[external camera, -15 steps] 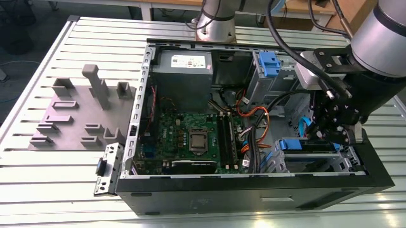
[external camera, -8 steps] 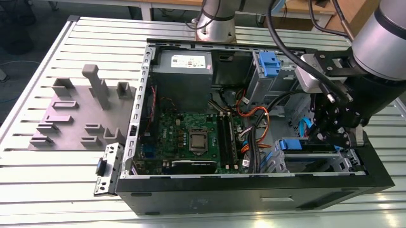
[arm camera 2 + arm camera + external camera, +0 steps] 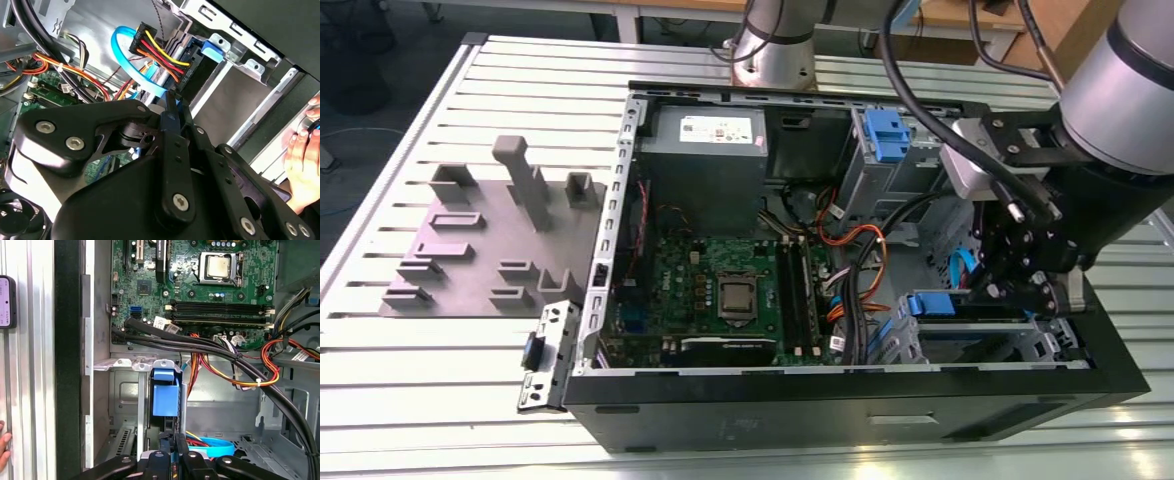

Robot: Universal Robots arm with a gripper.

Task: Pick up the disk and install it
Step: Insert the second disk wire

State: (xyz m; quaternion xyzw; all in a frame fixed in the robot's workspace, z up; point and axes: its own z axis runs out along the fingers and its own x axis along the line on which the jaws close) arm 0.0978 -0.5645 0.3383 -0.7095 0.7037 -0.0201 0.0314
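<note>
An open computer case (image 3: 854, 400) lay on the slatted counter (image 3: 400, 380); the gripper (image 3: 1027, 285) reached down into the drive cage at the exterior view's right, just beside a blue bracket (image 3: 937, 304); a grey moulded fixture (image 3: 494, 240) sat well apart, left.

No print on any label or part is legible.

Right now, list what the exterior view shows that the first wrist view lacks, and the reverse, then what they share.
Exterior view: the grey foam tray on the slatted table, the power supply, the arm's base, and the whole open computer case.

First wrist view: fingertips of a person's hand at the table edge, and a blue cable low in the case.

Both: the motherboard with its processor, the disk's blue bracket seated in the drive cage, and the gripper at it.
</note>
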